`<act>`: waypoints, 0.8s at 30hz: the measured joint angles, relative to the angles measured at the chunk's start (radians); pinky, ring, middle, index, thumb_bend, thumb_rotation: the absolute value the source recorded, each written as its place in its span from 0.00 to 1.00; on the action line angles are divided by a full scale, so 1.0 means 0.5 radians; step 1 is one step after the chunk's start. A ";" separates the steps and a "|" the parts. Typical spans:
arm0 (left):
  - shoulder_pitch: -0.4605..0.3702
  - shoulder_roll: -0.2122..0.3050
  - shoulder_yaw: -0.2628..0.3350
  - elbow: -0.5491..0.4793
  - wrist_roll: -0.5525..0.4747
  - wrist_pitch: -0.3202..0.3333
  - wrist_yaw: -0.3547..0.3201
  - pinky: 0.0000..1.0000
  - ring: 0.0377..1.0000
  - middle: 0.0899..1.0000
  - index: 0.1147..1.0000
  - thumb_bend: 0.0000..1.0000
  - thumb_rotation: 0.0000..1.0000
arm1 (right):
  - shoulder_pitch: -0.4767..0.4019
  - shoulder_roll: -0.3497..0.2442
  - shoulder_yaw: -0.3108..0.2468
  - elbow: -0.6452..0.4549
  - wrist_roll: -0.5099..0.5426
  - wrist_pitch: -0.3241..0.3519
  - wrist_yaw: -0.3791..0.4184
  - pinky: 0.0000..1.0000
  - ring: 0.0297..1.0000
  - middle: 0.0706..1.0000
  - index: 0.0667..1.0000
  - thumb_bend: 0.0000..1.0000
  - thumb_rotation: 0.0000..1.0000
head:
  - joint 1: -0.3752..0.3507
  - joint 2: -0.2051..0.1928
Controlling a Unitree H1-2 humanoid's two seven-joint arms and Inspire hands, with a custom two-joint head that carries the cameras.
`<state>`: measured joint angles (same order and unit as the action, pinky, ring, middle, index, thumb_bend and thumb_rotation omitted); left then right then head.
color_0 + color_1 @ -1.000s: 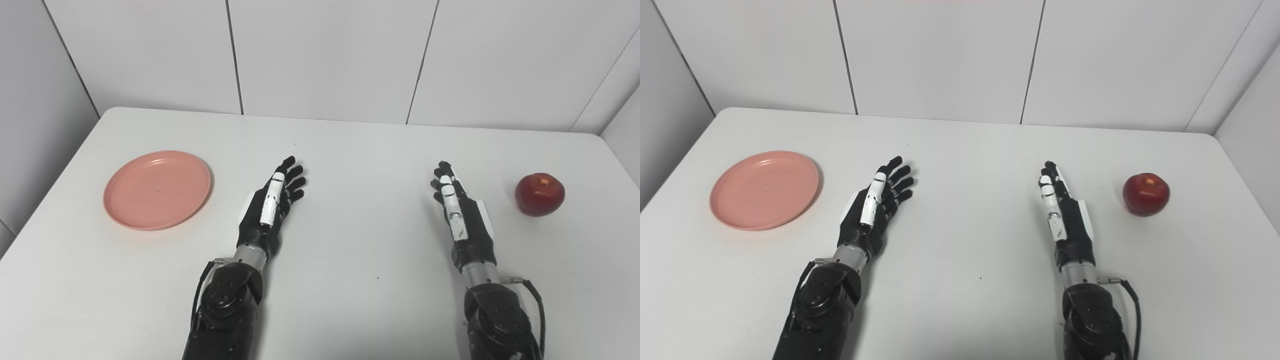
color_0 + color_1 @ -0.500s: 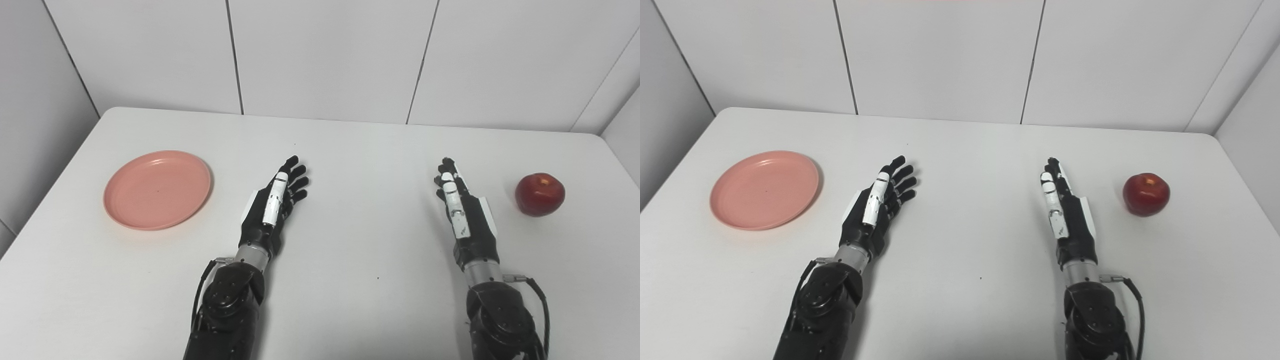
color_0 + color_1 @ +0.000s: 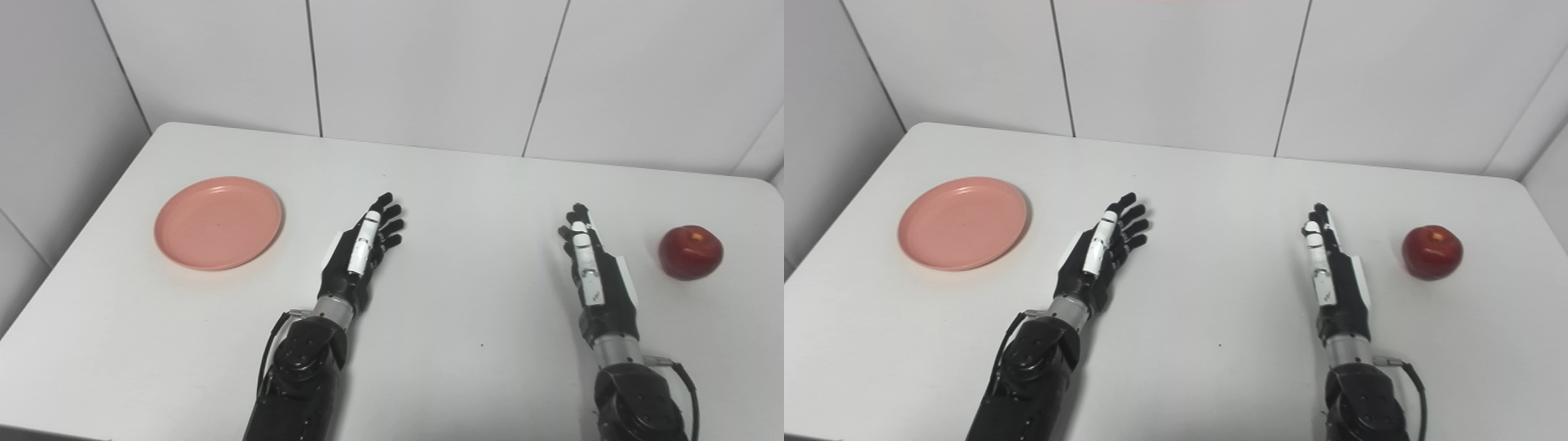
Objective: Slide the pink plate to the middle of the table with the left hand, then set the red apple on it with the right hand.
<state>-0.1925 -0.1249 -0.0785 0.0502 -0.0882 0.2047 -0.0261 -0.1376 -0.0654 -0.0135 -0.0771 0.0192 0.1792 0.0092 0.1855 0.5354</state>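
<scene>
The fingers (image 3: 384, 215) of the left hand (image 3: 358, 254) are extended and slightly spread, holding nothing; the hand lies low over the desk (image 3: 465, 184), pointing toward 1 o'clock. The fingers (image 3: 579, 225) of the right hand (image 3: 597, 278) are straight and close together, also holding nothing, pointing toward 12 o'clock. The pink plate (image 3: 218, 222) sits at 10 o'clock from the left hand, well apart from it, near the desk's left edge. The red apple (image 3: 691, 252) rests at 2 o'clock from the right hand, apart from it. Judgement: neither step is done. The plate slide is outstanding; the apple placement follows.
</scene>
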 measured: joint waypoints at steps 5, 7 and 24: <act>-0.004 -0.039 -0.036 0.081 0.066 -0.126 0.022 0.90 0.89 0.91 0.89 0.40 1.00 | 0.018 -0.040 -0.030 0.051 0.069 -0.017 0.045 1.00 0.95 0.97 0.98 0.14 1.00 | 0.211 -0.113; -0.008 -0.065 -0.039 0.098 0.076 -0.141 0.038 0.88 0.89 0.90 0.88 0.40 1.00 | 0.033 -0.042 -0.041 0.065 0.080 -0.027 0.047 1.00 0.96 0.98 0.99 0.13 1.00 | 0.255 -0.144; -0.030 -0.100 -0.057 0.168 0.153 -0.203 0.050 0.87 0.89 0.91 0.89 0.39 1.00 | 0.046 -0.038 -0.050 -0.017 0.094 0.007 0.055 1.00 1.00 1.00 1.00 0.05 1.00 | 0.374 -0.218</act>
<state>-0.2074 -0.1747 -0.1069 0.1340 -0.0120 0.1035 -0.0011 -0.1144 -0.0842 -0.0384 -0.0854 0.0659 0.1826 0.0367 0.3728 0.4264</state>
